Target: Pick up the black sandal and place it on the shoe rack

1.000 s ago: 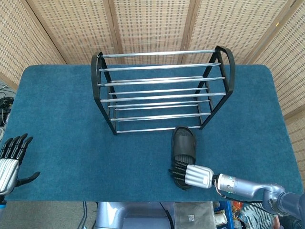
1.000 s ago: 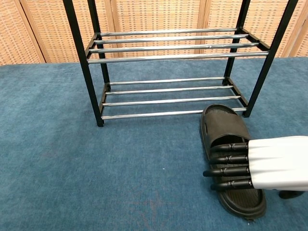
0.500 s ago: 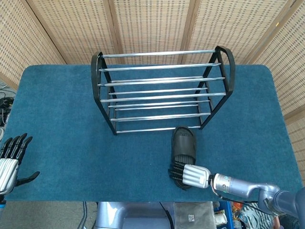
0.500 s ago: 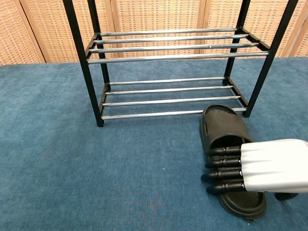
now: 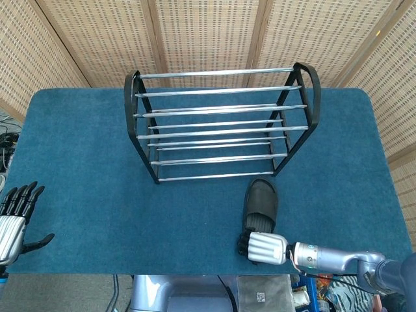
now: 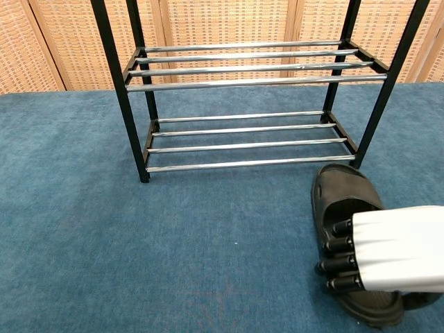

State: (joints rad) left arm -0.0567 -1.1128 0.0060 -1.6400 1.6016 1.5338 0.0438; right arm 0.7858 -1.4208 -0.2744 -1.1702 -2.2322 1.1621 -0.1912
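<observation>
The black sandal lies on the blue carpet in front of the shoe rack's right end, toe toward the rack. My right hand covers its heel half, and the fingers curl around the sandal's left edge, gripping it. The heel is mostly hidden under the hand. The black-framed shoe rack with chrome rails stands at the table's middle back, with nothing on its shelves. My left hand hangs at the table's near left corner, fingers apart and holding nothing.
Blue carpet covers the whole table. Woven bamboo screens stand behind it. The rack's right front leg rises just beyond the sandal's toe. Cables and gear lie on the floor under the near edge.
The sandal has slid to the right and slightly toward the near edge with my right hand on it. The hand's fingers have curled tighter around the sandal's left side. The left hand has not moved.
</observation>
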